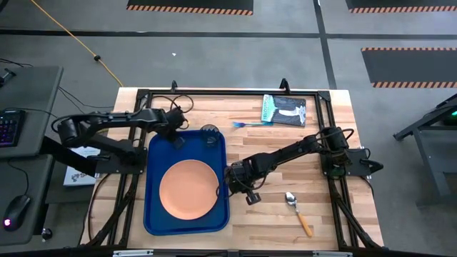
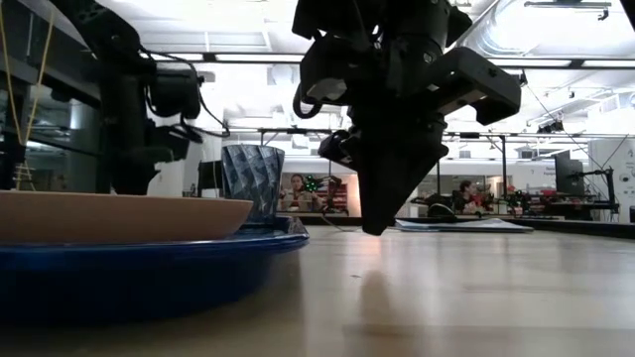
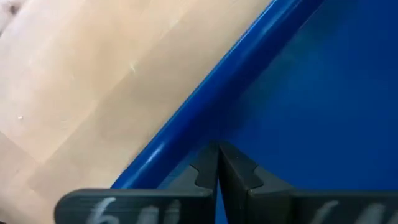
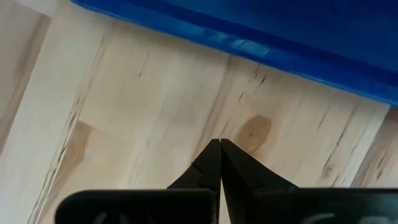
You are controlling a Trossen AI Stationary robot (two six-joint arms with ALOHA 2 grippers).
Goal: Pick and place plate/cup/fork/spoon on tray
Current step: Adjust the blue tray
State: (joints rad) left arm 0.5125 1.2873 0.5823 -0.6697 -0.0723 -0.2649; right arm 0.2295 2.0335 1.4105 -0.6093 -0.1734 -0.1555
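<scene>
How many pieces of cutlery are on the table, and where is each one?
2. The light-blue fork lies on the wood at the far edge, beside the teal-and-black packet. The spoon lies near the front edge, right of the tray. None seems hidden.

lab/workshop | hazard-striped floor mats (image 1: 190,8) | keyboard (image 1: 10,127) | people at desks (image 2: 296,191)

The counter (image 1: 285,214) is pale wood with visible grain, smooth and faintly sheened. The tray (image 1: 152,214) is glossy blue plastic. The plate (image 1: 187,189) looks like matt peach plastic. The spoon (image 1: 291,199) has a shiny metal bowl. The cup (image 2: 252,180) is faceted and see-through.
</scene>
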